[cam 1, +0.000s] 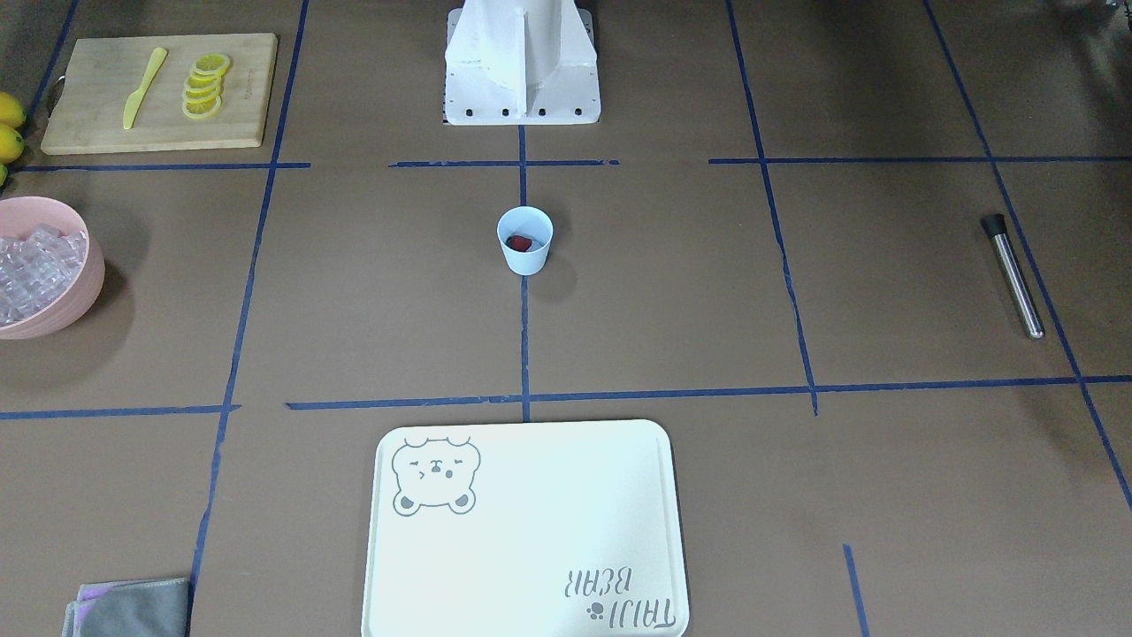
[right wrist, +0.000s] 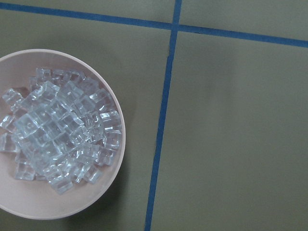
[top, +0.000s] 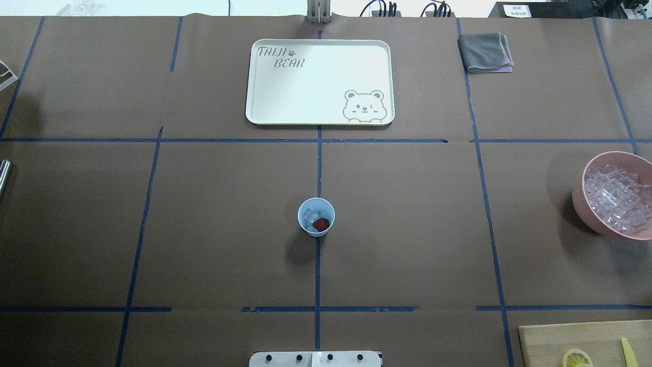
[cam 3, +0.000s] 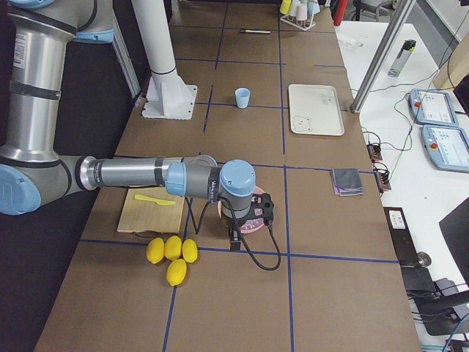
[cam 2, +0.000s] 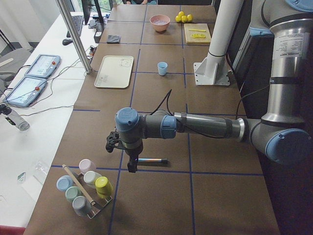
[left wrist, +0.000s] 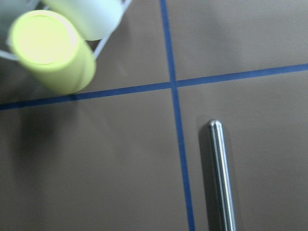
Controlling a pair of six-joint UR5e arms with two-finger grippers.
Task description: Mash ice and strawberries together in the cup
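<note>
The pale blue cup [cam 1: 524, 241] stands at the table's middle, on the centre tape line. It also shows in the overhead view [top: 316, 216]. In it lie a red strawberry [top: 321, 224] and a few clear ice cubes [top: 310, 216]. My left gripper [cam 2: 131, 165] shows only in the exterior left view, and I cannot tell if it is open. It hangs over a steel rod with a black tip [cam 1: 1013, 274], which its wrist view shows lying flat [left wrist: 220, 173]. My right gripper [cam 3: 234, 238] hangs by the pink bowl [right wrist: 103, 192] of ice, and I cannot tell its state.
A white bear tray [top: 305, 92] lies across the table from the robot. A cutting board [cam 1: 106, 88] holds lemon slices and a yellow knife. Whole lemons [cam 3: 172, 253] lie by it. A grey cloth [top: 485, 51] lies near the tray. A rack of coloured cups [cam 2: 85, 188] stands by the rod.
</note>
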